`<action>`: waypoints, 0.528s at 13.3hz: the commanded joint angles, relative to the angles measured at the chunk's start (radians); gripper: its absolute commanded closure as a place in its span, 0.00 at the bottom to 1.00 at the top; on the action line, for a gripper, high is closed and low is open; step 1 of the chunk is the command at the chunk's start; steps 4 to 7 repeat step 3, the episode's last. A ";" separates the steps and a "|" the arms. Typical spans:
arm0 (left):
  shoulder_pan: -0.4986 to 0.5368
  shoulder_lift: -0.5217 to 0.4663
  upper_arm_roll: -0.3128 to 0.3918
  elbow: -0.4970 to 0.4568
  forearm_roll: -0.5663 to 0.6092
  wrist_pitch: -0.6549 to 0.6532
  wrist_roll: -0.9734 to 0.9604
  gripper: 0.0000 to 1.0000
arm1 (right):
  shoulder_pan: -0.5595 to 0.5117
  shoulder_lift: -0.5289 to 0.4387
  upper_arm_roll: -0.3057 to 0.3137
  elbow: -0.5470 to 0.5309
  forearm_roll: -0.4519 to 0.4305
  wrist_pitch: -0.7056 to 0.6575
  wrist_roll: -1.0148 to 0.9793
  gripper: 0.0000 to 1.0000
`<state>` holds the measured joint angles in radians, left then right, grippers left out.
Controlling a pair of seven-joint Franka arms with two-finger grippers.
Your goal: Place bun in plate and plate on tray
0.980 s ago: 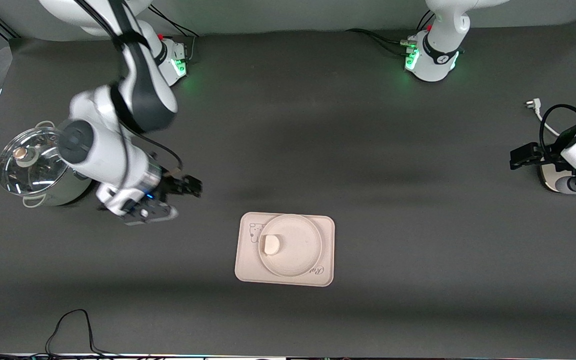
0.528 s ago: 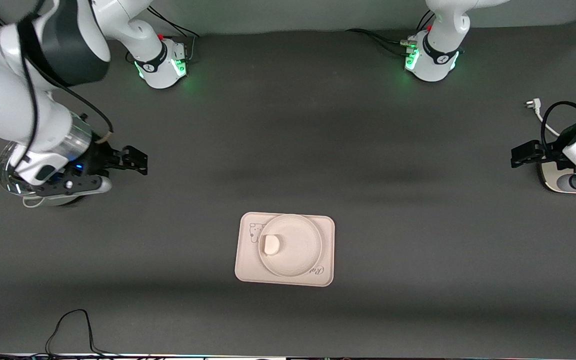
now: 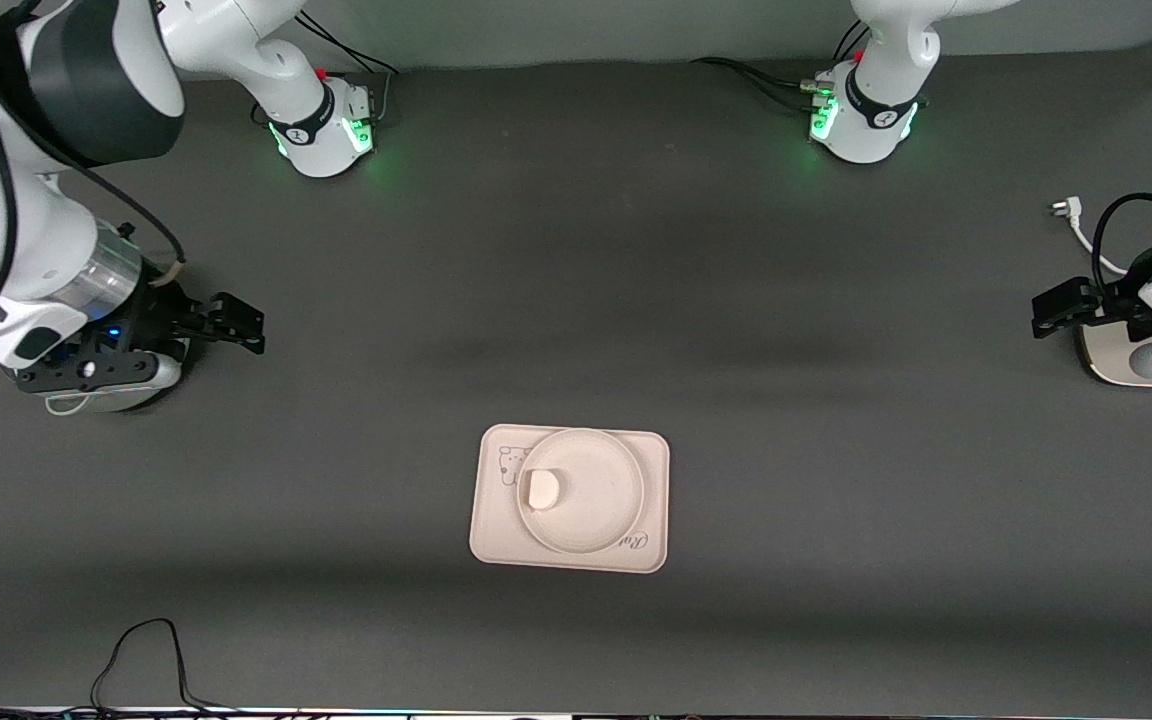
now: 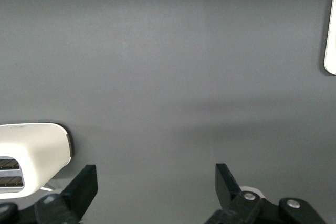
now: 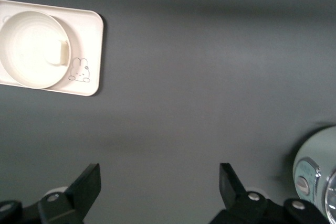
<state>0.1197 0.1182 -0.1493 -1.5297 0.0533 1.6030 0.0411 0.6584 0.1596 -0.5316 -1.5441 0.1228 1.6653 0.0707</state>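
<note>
The bun [image 3: 542, 489] lies in the plate [image 3: 596, 515] on the tray [image 3: 488, 530], mid-worktop [image 3: 576, 300]. Both hands hang wide open and empty, well apart from it: right hand [image 3: 226, 326] over the right arm's end, left hand [image 3: 1061, 308] over the left arm's end.

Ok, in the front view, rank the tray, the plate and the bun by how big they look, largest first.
1. The tray, the widest; its corners show around the plate.
2. The plate, which sits on the tray and is narrower than it.
3. The bun, by far the smallest, lying in the plate.
All three are stacked together, so nearness to the camera hardly skews this.
</note>
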 commanded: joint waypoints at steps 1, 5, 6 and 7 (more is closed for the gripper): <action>-0.009 0.003 0.001 0.011 0.014 -0.005 -0.010 0.00 | -0.260 -0.009 0.236 0.019 -0.018 -0.035 -0.121 0.00; -0.012 0.012 0.001 0.011 0.011 0.003 -0.010 0.00 | -0.400 -0.040 0.370 -0.005 -0.020 -0.035 -0.120 0.00; -0.012 0.012 0.001 0.011 0.011 0.003 -0.010 0.00 | -0.400 -0.040 0.370 -0.005 -0.020 -0.035 -0.120 0.00; -0.012 0.012 0.001 0.011 0.011 0.003 -0.010 0.00 | -0.400 -0.040 0.370 -0.005 -0.020 -0.035 -0.120 0.00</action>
